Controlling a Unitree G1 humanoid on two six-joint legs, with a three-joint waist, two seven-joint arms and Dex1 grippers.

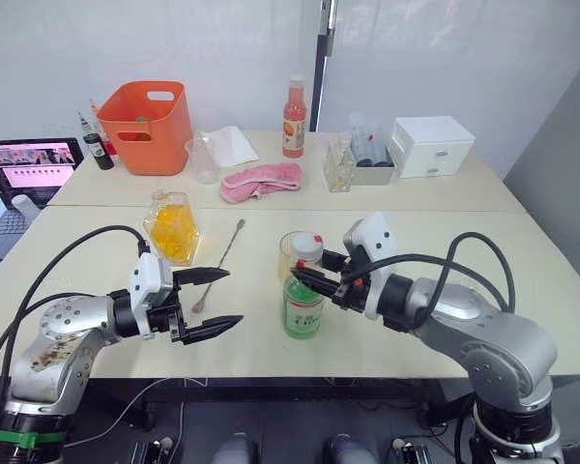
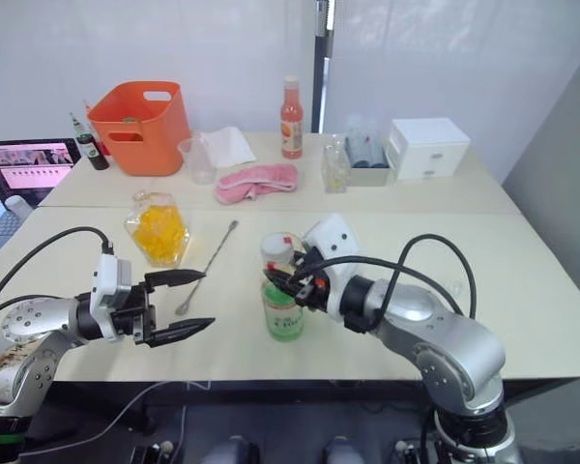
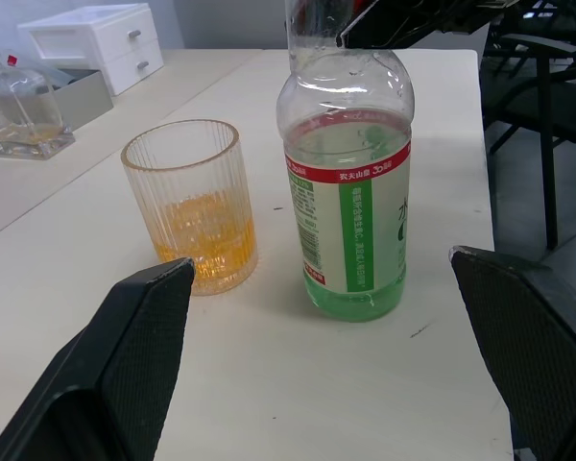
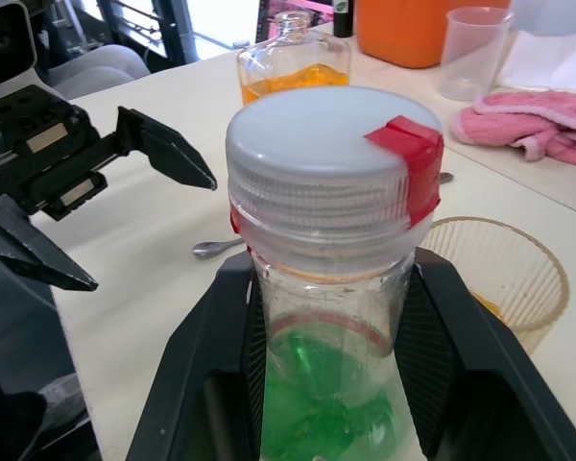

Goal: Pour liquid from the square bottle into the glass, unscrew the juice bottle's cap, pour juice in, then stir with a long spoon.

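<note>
White plastic with a strip of red tape marks the small round screw cap [image 4: 326, 154], still seated on the tall clear plastic juice bottle [image 1: 303, 304] with its green-and-white label, which stands upright near the front edge of the pale table [image 1: 522, 251]. The right gripper [image 1: 319, 275] holds the bottle's neck just under the cap, one black finger on each side, so the cap itself is free above the jaws. The left gripper [image 1: 213, 302] hovers to the bottle's left with its fingers spread wide and empty, pointing across at the bottle; it is the arm free to take the cap, and it would have to rise to cap height and close around the bottle's upright axis. The ribbed clear tumbler [image 3: 189, 205], holding a shallow layer of yellow-orange liquid, stands just behind the bottle, close enough that a careless turn could knock it. The squat square decanter [image 1: 172, 227] of orange liquid and the long thin silver spoon [image 1: 217, 266] lie further left, well apart. Open tabletop lies between the two grippers.
</note>
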